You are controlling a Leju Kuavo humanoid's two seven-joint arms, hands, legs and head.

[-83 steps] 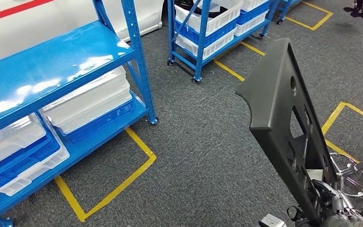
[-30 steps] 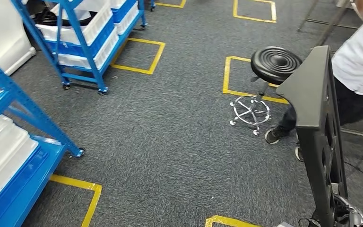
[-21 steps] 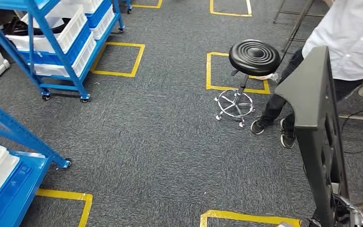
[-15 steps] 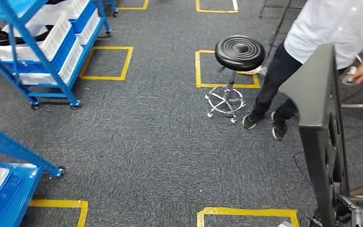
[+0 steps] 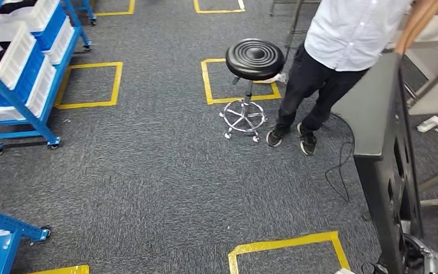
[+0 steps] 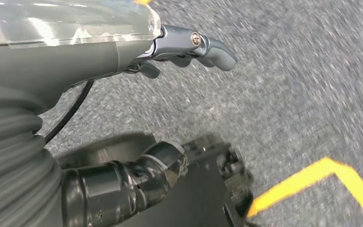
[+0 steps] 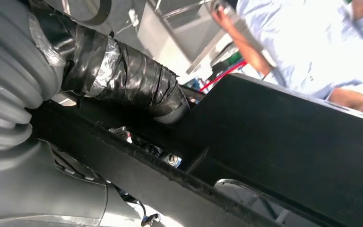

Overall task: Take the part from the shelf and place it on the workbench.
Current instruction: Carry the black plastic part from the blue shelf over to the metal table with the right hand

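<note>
Right hand point(image 7: 123, 90): I see my tape-wrapped thumb pressed onto the black panel in the right wrist view, the hand closed around its lower edge; the silver wrist shows at the bottom right corner of the head view.
Part: one black plastic panel point(image 5: 385, 148) with several cut-outs, held upright on edge in my right hand, rising from the bottom right of my head view, its flat top to the right of the person's legs.
Left hand point(image 6: 189, 47): hanging over the carpet, fingers loosely extended and apart, nothing in it.
Floor: grey carpet point(image 5: 148, 171) with yellow tape boxes; I count one box point(image 5: 288, 251) nearest me, one point(image 5: 88, 85) by the cart, one point(image 5: 236, 80) under the stool, and parts of more at the far edge.
Blue rack corner point(image 5: 5, 231): one foot on a caster at my near left.
Stool point(image 5: 255, 59): one round black seat on a chrome five-star base.
Person point(image 5: 348, 40): one, white shirt, dark trousers, black shoes, standing just right of the stool.
Blue cart point(image 5: 17, 74): one wheeled rack at far left, holding white and blue bins; I cannot count them reliably.
Cable point(image 5: 342, 165): one black lead on the carpet near the person's feet.
</note>
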